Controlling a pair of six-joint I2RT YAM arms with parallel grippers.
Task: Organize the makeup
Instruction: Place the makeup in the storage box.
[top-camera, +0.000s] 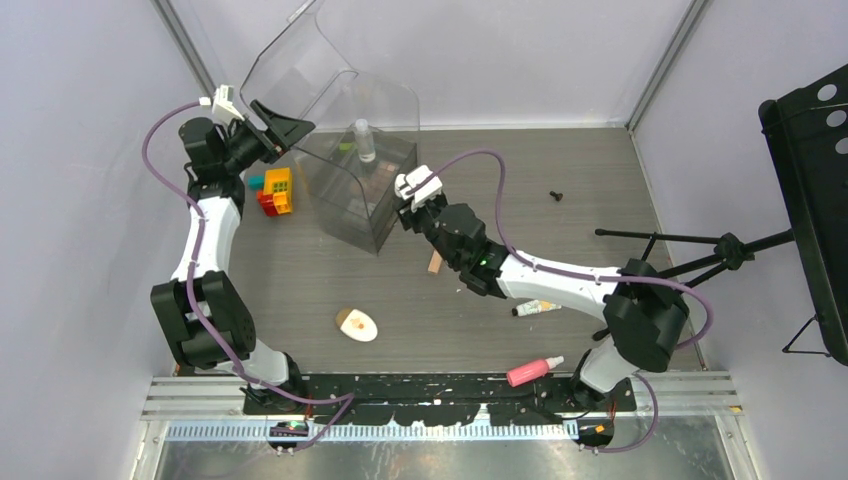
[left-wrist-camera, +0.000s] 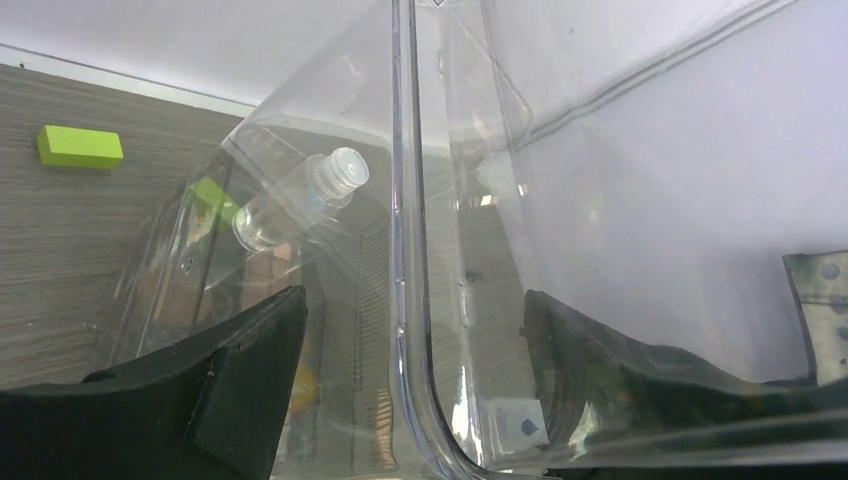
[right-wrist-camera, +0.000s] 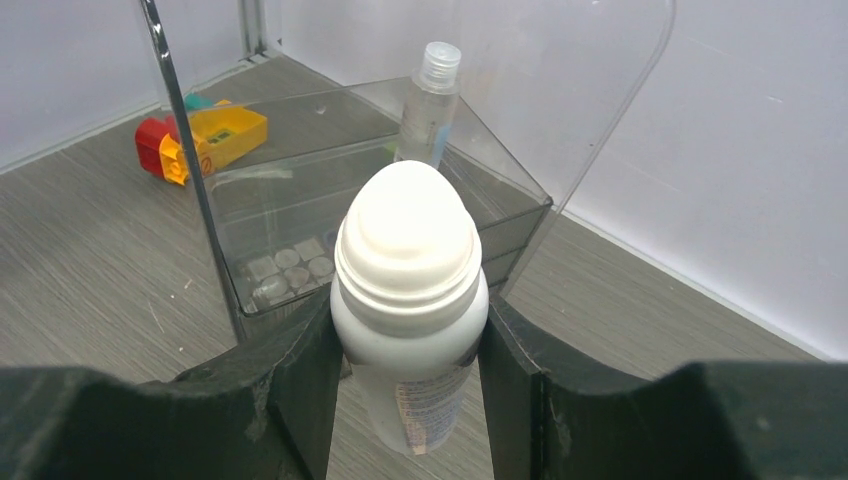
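While the left gripper (left-wrist-camera: 410, 310) sits at the raised edge of the curved clear plastic lid (left-wrist-camera: 405, 150), its black fingers (left-wrist-camera: 250, 350) stand apart on either side of the panel without pinching it. The lid is tipped up and back towards the rear wall, so the top of the large clear plastic case (top-camera: 350, 215) lies open from the front; the arm seems placed there to guard the lid against falling shut. The right gripper (right-wrist-camera: 410, 330) is clamped on a white roll-on bottle with a domed cap (right-wrist-camera: 408, 250). It holds the bottle upright by the body just below the collar, which would let it go in standing on its base. It hangs in front of the case, near the open side and not yet over the compartment. Inside, a slim clear bottle with a clear cap (right-wrist-camera: 430, 95) already stands upright towards the back, and a square-pan palette (right-wrist-camera: 290, 265) shows through the front wall lower down. The likely step in hand is carrying the roll-on into the top compartment beside the clear bottle. A pink bottle (top-camera: 535, 371), a cream tube (top-camera: 537, 308) and a white oval compact (top-camera: 358, 325) lie out on the grey table (top-camera: 300, 290). The colourful toy bricks (top-camera: 275, 190) sit just left of the case.
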